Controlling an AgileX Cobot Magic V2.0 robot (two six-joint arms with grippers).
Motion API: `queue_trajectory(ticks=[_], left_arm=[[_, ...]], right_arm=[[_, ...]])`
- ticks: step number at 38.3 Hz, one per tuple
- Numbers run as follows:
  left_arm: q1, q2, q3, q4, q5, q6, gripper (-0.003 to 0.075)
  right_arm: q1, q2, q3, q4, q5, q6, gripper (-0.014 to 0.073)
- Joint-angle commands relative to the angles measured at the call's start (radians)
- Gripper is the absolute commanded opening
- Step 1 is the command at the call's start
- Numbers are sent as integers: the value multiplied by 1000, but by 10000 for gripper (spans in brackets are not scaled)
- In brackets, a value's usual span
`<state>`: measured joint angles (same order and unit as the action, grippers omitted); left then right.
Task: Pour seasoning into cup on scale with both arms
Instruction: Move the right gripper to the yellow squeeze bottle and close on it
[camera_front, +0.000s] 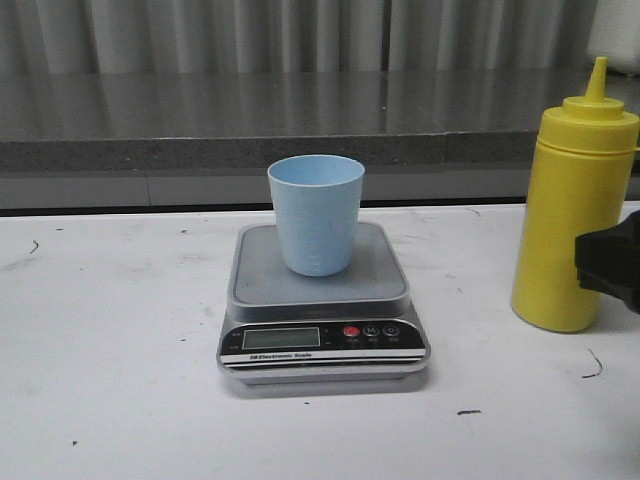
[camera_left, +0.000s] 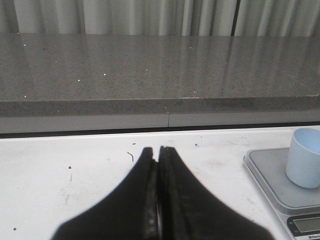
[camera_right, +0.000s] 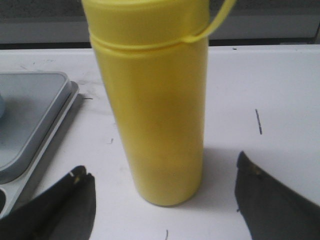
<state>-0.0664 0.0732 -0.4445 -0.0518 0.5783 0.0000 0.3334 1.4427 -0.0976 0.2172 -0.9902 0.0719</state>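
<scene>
Black right gripper (camera_right: 162, 200) (wide apart) seemingly flanking seasoning (camera_right: 152, 100)

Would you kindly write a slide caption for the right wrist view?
Open right gripper straddling the upright yellow seasoning bottle on the white table, scale alongside.

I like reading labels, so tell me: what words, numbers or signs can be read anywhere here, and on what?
"Electronic Scale": white letters on the black strip at the front of the scale.
LCD display: nothing readable.
Marks on its buttons: too small to read.
Seasoning bottle and cup: no text visible.
</scene>
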Motion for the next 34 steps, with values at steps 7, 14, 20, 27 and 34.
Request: queue_trajectory(ticks=[7,14,20,27,34], left_arm=[[2,12,-25,-9,-87,-8,-20],[2,12,-25,-9,-87,-8,-20],[2,12,-25,-9,-87,-8,-20],[2,12,-25,-9,-87,-8,-20],[2,12,-25,-9,-87,-8,-20]], right_arm=[[2,219,-48,-42,-297,84,591],[2,225,-85,-46,-297,84,591],[1,235,-124,-28,-295,84,591],[1,271,-165,15,-296,84,591],[1,306,-209,19,-296,84,591]])
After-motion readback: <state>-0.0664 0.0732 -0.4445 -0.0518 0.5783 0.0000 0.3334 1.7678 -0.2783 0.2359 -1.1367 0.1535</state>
